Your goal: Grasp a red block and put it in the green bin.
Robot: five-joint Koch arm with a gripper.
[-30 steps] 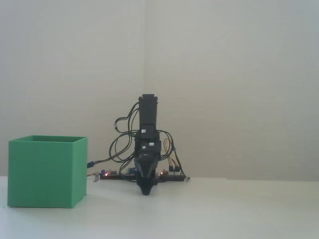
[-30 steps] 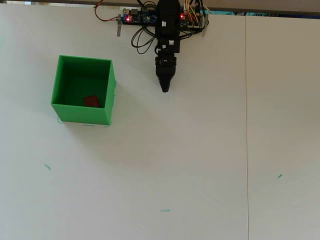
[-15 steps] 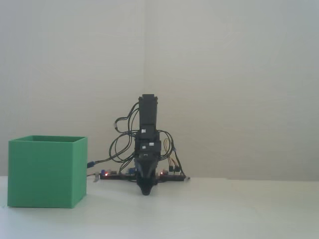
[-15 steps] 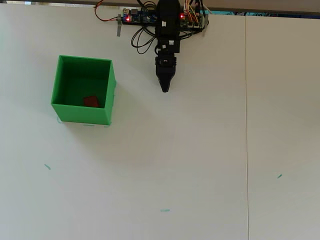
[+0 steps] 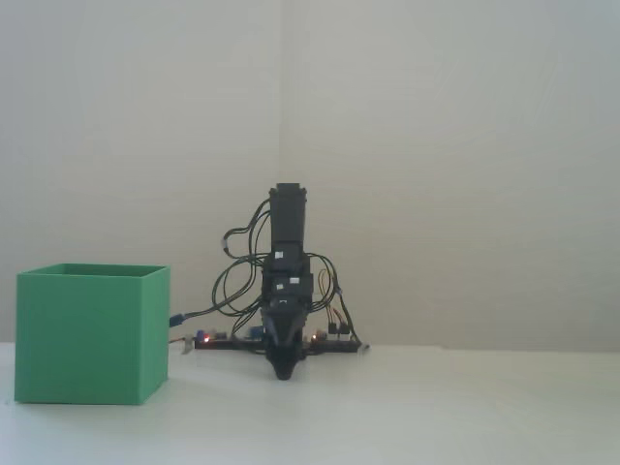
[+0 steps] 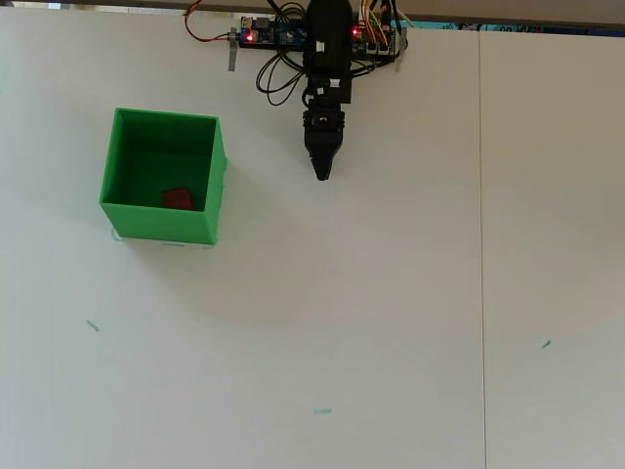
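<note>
White table (image 6: 391, 293): red block (image 6: 178, 198) far from fingers (image 6: 321, 174)

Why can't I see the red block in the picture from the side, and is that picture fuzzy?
In the fixed view the green bin has solid walls, so they hide what is inside; that picture is soft and dim, and the gripper is a dark blur. The overhead view is brighter and sharper, and shows the red block in the bin's shadowed bottom.
</note>
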